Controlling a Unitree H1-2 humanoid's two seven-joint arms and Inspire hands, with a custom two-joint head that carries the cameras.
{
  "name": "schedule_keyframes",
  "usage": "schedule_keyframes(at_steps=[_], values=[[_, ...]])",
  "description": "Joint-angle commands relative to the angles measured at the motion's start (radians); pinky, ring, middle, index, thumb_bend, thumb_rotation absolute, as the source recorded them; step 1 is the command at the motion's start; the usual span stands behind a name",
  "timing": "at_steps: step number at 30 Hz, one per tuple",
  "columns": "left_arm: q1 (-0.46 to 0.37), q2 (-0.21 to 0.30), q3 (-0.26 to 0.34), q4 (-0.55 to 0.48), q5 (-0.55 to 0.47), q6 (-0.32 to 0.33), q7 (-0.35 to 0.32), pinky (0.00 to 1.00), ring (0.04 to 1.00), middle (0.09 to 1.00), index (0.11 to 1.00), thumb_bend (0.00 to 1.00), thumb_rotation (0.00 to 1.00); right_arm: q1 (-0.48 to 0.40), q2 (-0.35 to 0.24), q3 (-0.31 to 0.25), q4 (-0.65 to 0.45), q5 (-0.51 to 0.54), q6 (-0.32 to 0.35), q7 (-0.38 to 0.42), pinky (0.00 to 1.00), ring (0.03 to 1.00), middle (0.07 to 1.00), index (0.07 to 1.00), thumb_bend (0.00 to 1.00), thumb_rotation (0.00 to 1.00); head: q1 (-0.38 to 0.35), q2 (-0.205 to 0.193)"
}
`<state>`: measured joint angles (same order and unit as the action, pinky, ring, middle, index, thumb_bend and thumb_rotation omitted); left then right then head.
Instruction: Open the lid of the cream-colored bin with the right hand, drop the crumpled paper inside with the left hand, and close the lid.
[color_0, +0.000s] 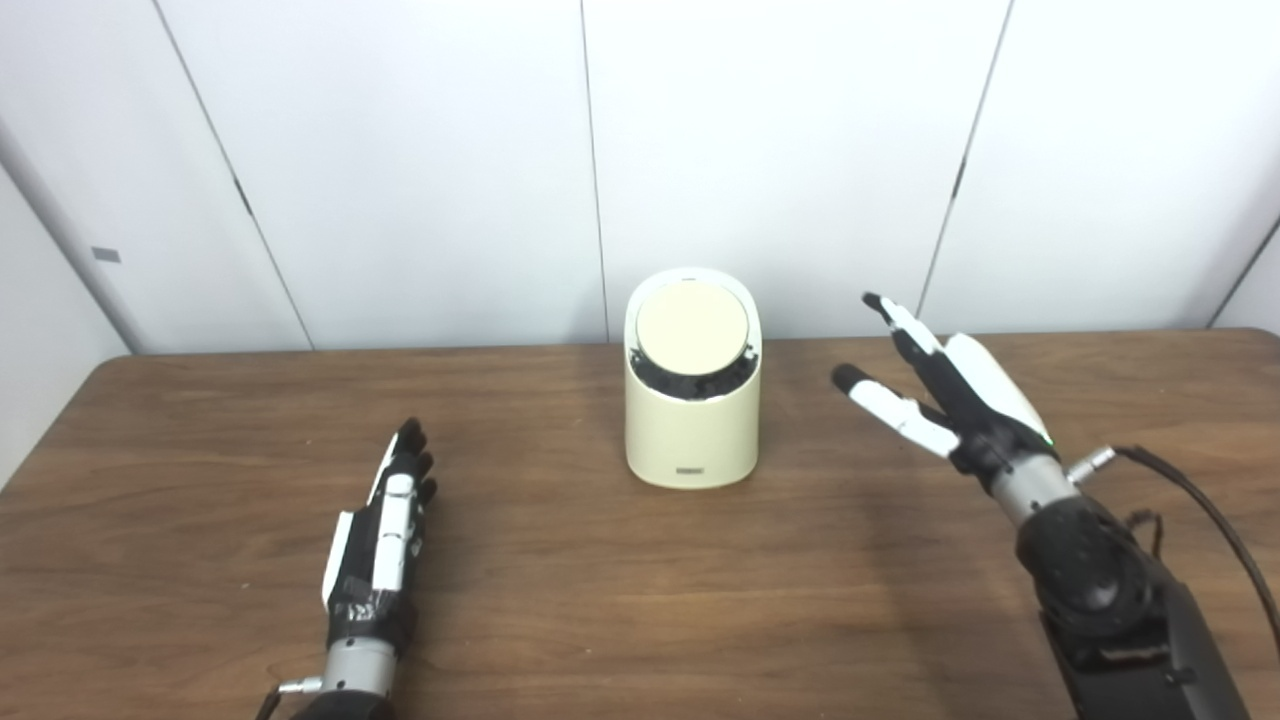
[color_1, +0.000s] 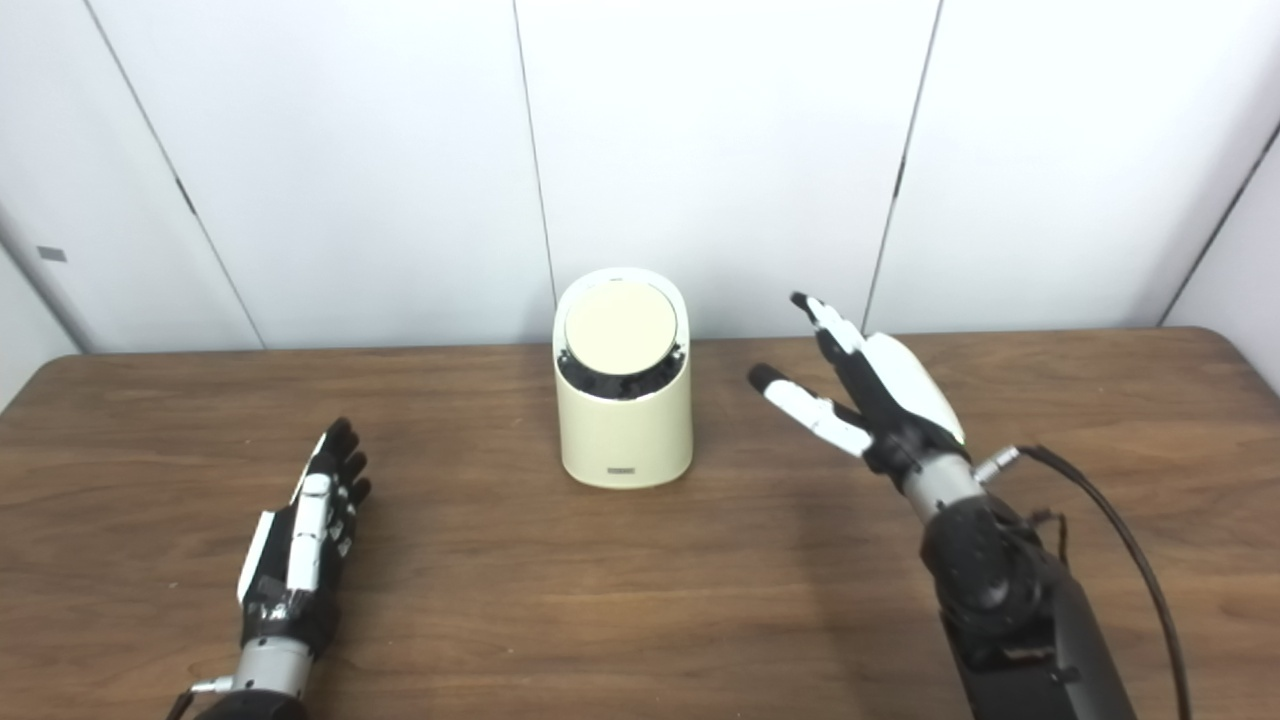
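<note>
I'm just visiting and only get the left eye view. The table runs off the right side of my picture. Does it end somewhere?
Observer: Yes. In the right eye view the table ends in a rounded far right corner.
Operator: And the black cable, cut off at my right edge?
Observer: In that view it isn't cut off at the side. It curves down to the bottom edge of the picture.
</note>
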<state>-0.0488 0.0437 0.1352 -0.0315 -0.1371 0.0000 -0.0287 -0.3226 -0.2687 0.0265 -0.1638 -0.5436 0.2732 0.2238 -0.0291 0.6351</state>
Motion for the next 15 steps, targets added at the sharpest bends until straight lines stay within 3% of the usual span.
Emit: schedule_keyframes(at_steps=[1,4,6,11,15], values=[[0.023,-0.004,-0.004,0.008,-0.021,-0.011,-0.011,1.0,1.0,1.0,1.0,0.45,0.92,-0.016,0.021,-0.027,-0.009,0.064,-0.03,-0.046,0.93,0.983,0.985,0.958,0.44,1.0,0.0,0.008],[0.025,-0.004,-0.003,0.001,-0.02,-0.002,-0.011,1.0,1.0,1.0,1.0,0.47,0.91,0.011,0.05,-0.06,0.001,0.161,-0.039,-0.059,0.9,0.945,0.959,0.938,0.42,1.0,0.001,0.017],[0.026,-0.001,-0.005,-0.005,-0.016,0.006,-0.014,1.0,1.0,1.0,1.0,0.47,0.92,0.024,0.074,-0.083,-0.003,0.227,-0.026,-0.061,0.91,0.948,0.957,0.928,0.47,1.0,0.001,0.023],[0.026,0.004,-0.004,-0.013,-0.016,0.01,-0.02,1.0,1.0,1.0,1.0,0.5,0.93,0.05,0.132,-0.14,0.047,0.396,-0.105,-0.097,0.97,0.986,0.97,0.905,0.51,0.99,-0.004,0.038],[0.025,0.006,-0.001,-0.017,-0.023,0.005,-0.027,1.0,1.0,1.0,1.0,0.52,0.93,0.072,0.148,-0.139,0.057,0.426,-0.123,-0.122,1.0,1.0,0.987,0.915,0.52,1.0,-0.005,0.051]])
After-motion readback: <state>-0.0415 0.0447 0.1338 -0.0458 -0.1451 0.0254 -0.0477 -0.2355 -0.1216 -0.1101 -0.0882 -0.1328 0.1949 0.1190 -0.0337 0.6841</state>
